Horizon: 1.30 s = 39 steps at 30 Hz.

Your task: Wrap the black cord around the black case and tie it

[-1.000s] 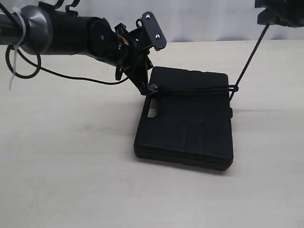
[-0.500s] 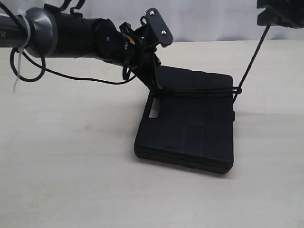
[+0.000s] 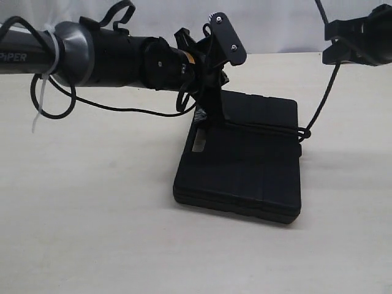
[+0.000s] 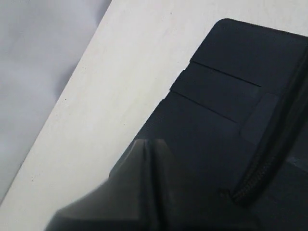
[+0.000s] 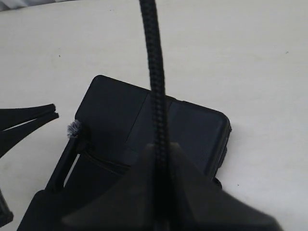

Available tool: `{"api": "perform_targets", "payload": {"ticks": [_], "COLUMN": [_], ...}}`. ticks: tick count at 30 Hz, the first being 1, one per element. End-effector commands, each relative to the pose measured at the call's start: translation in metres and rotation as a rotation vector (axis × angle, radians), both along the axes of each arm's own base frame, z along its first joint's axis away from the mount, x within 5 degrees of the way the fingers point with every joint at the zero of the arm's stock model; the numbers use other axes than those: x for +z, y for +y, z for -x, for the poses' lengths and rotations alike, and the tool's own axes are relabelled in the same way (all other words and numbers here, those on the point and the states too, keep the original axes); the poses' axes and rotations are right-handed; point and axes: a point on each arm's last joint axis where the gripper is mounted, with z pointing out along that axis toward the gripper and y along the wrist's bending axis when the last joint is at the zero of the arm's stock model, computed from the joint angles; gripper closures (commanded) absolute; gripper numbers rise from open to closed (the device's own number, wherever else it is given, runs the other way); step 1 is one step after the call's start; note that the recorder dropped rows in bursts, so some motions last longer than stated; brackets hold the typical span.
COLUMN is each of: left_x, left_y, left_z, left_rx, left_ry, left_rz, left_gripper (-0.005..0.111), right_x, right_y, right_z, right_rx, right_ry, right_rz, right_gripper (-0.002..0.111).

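The black case [image 3: 245,174] lies flat on the pale table, its handle slot toward the left. The black cord [image 3: 263,127] crosses its lid, bends at the right edge and rises in a slight bow to my right gripper [image 3: 332,48], which is shut on it above the case's right side. In the right wrist view the cord [image 5: 155,72] runs straight out between the shut fingers [image 5: 159,147], and its frayed greyish knot [image 5: 73,129] sits by the handle end. My left gripper [image 3: 211,119] points down at the lid's far left, shut [image 4: 153,143], with the cord [image 4: 264,163] beside it.
The left arm's smooth black cable with a white zip tie [image 3: 43,104] hangs over the table [image 3: 92,214] at the left. A grey backdrop [image 3: 275,24] closes the far side. Bare tabletop surrounds the case in front and to both sides.
The left arm has slid to the right, carrying its gripper further over the lid. The right gripper has come lower and leftward, and the once taut cord now bows.
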Motion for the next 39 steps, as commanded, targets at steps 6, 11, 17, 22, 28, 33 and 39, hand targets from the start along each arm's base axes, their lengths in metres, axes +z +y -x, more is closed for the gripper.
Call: {"api": "perform_targets", "payload": {"ticks": [6, 11, 17, 22, 28, 33, 39], "left_x": [-0.014, -0.025, -0.035, -0.039, -0.059, -0.067, -0.064], "left_y": [-0.014, -0.02, -0.029, -0.045, -0.063, -0.065, -0.065], "left_z": [0.004, 0.005, 0.011, 0.027, 0.042, 0.044, 0.044], "left_rx": [-0.006, -0.018, -0.048, -0.149, -0.214, -0.245, -0.244], "left_ry": [-0.013, -0.033, -0.037, -0.068, -0.085, -0.105, -0.113], "left_rz": [0.012, 0.003, -0.018, -0.076, -0.107, -0.139, -0.134], "left_gripper": [0.107, 0.107, 0.107, 0.107, 0.107, 0.107, 0.107], "right_x": [0.019, 0.018, 0.018, 0.018, 0.018, 0.018, 0.018], "right_y": [-0.004, -0.004, -0.004, -0.004, -0.004, -0.004, -0.004], "right_z": [0.012, 0.011, 0.011, 0.011, 0.011, 0.011, 0.011], "right_rx": [0.005, 0.003, 0.003, -0.006, -0.006, -0.006, -0.006], "right_ry": [-0.075, -0.077, -0.077, -0.072, -0.072, -0.072, -0.076], "right_rz": [0.074, 0.079, 0.079, 0.07, 0.07, 0.07, 0.073], "right_gripper": [0.104, 0.104, 0.104, 0.104, 0.104, 0.104, 0.104]}}
